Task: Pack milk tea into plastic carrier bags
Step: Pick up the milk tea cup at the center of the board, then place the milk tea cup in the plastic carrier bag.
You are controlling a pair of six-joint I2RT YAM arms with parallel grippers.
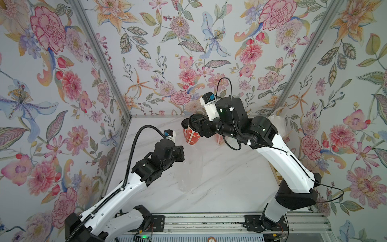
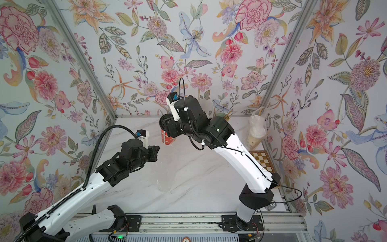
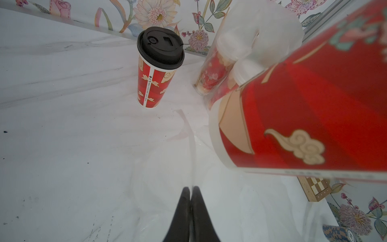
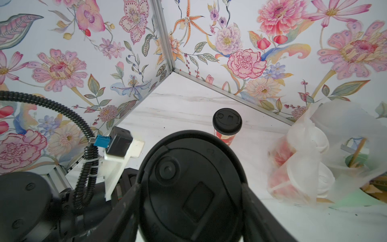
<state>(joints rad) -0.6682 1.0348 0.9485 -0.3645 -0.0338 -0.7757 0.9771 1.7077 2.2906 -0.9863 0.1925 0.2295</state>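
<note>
On the tabletop, a packed bag of white-lidded red cups sits near the standing cup, which is red, black-lidded and upright. On the robot's side of the standing cup lies an empty bag, clear and crinkled. Just beside the standing cup, a lifted cup, red with a black lid, hangs tilted off the tabletop. At its lid end the right hand is clamped on it, while the left hand, fingers pressed together, pinches the empty bag's film.
</note>
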